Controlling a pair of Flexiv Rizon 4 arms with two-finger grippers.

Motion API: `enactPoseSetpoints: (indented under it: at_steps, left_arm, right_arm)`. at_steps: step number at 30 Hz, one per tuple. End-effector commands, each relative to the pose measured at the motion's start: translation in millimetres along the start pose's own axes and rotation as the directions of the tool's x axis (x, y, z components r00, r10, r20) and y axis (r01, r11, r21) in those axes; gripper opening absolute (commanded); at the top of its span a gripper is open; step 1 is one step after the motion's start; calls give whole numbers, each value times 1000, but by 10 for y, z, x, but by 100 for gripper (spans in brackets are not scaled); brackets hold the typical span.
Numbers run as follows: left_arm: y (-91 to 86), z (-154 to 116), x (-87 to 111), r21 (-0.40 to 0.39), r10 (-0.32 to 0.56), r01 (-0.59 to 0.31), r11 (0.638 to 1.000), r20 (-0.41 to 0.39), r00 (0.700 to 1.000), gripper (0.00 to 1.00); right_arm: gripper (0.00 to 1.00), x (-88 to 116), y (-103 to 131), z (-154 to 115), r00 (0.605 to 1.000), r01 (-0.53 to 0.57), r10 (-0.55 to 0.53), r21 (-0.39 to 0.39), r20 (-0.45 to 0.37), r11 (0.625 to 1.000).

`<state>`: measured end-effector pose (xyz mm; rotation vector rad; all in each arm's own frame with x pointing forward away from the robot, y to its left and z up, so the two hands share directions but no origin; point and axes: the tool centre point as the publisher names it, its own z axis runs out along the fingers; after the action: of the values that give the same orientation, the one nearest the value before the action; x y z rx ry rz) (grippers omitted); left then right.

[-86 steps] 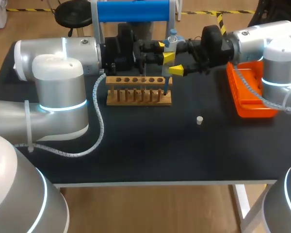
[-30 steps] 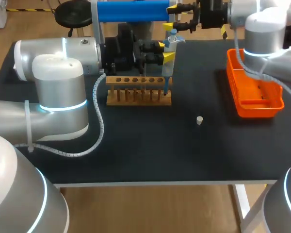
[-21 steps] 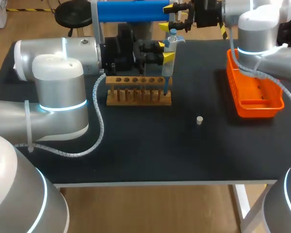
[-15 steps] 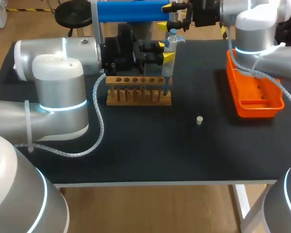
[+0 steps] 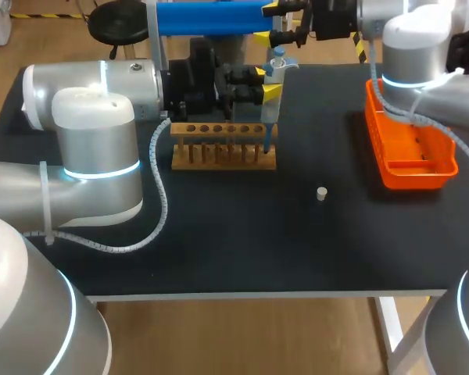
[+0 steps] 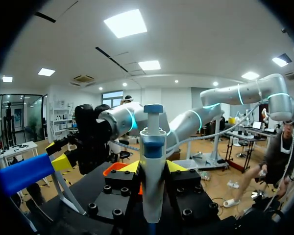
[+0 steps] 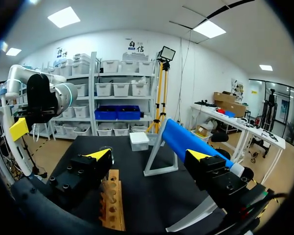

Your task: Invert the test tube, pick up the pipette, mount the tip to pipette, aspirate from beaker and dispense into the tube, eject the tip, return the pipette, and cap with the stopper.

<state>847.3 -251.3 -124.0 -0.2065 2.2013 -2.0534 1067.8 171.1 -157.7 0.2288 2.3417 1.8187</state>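
Note:
My left gripper [image 5: 266,82] is shut on the white and blue pipette [image 5: 275,66], held upright over the right end of the wooden test tube rack [image 5: 223,146]. The pipette's blue tip [image 5: 266,144] hangs in the air by the rack's right end; I cannot make out a tube there. In the left wrist view the pipette [image 6: 153,161] stands between the yellow fingertips [image 6: 130,168]. My right gripper [image 5: 277,22] is open at the table's far edge, beside the blue bar of the pipette stand [image 5: 211,17]. Its fingers [image 7: 100,154] stand wide apart with nothing between them. The small white stopper [image 5: 321,194] lies on the table.
An orange tray [image 5: 410,148] sits at the right side of the table. In the right wrist view the rack [image 7: 112,205] lies below the gripper and the blue bar [image 7: 186,142] runs ahead of it. A white box [image 7: 138,141] stands farther back.
The right gripper has left the pipette's side, moved to the far edge by the blue stand and edged slightly left. The left arm and pipette have not moved.

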Motion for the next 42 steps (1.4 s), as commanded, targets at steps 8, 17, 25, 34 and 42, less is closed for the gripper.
enactPoseSetpoints:
  at_steps: [8,17,25,34,42]
  left_arm:
    - [-6,2,6,-1,0,0,1000,2,1000,0]
    - [-6,2,6,-1,0,0,1000,2,1000,0]
    - [-6,2,6,-1,0,0,1000,2,1000,0]
    - [-6,2,6,-1,0,0,1000,2,1000,0]
    - [-6,2,6,-1,0,0,1000,2,1000,0]
  right_arm:
    - [100,9,3,-7,1000,0,0,1,3,1000]
    - [100,9,3,-7,1000,0,0,1,3,1000]
    - [100,9,3,-7,1000,0,0,1,3,1000]
    - [100,-3,-40,44,999,-14,13,21,33,1000]
    - [100,-26,-78,92,998,-7,4,46,68,999]
